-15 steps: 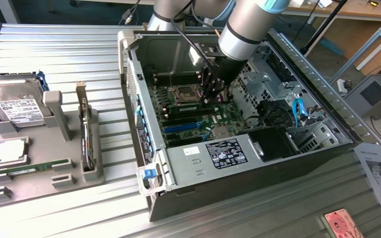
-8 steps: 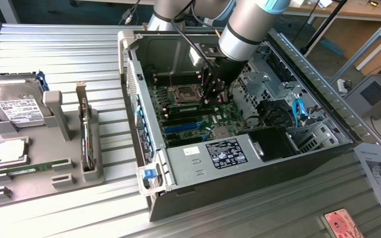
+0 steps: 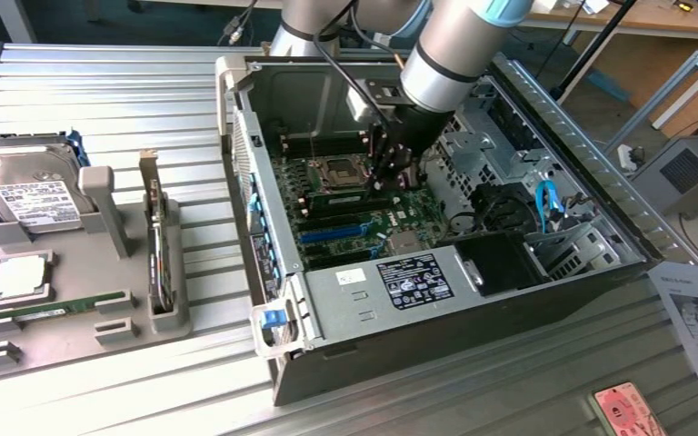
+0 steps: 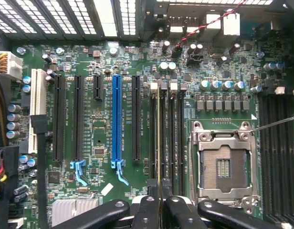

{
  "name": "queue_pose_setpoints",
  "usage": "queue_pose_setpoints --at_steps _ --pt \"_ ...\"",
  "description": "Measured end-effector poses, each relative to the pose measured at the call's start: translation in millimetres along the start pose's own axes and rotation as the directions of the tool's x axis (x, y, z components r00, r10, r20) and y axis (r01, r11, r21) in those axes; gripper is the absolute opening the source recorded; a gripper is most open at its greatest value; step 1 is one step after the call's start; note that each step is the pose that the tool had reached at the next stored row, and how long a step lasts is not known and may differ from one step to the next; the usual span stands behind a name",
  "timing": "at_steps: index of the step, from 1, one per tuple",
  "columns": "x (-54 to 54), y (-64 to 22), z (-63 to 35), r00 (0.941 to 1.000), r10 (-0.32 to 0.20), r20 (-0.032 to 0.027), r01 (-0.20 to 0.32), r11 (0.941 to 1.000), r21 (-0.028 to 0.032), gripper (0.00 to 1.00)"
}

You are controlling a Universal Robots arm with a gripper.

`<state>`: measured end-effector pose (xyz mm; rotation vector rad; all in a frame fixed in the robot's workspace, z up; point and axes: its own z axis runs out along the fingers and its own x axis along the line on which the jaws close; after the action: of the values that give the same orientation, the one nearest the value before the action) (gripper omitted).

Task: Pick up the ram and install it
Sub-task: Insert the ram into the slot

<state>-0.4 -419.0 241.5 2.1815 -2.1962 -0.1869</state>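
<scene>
Hand pinches ram edge-on, slots just below it; any tilt/offset and ram prob. jams on slot wall, may crack.

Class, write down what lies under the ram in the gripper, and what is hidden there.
Under the ram, held edge-on in the shut gripper, run the black memory slots of the motherboard, beside the open processor socket. The ram's edge covers the slot directly beneath it.
</scene>
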Motion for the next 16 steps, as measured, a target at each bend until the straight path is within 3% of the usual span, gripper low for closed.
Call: queue_pose_setpoints --at_steps 11,16 --pt "1.4 0.0 -0.1 1.0 0.0 0.0 0.0 1.0 -0.0001 0.12" --pt "1.8 0.0 -0.1 1.0 0.0 0.0037 0.0 1.0 -0.0001 0.12"
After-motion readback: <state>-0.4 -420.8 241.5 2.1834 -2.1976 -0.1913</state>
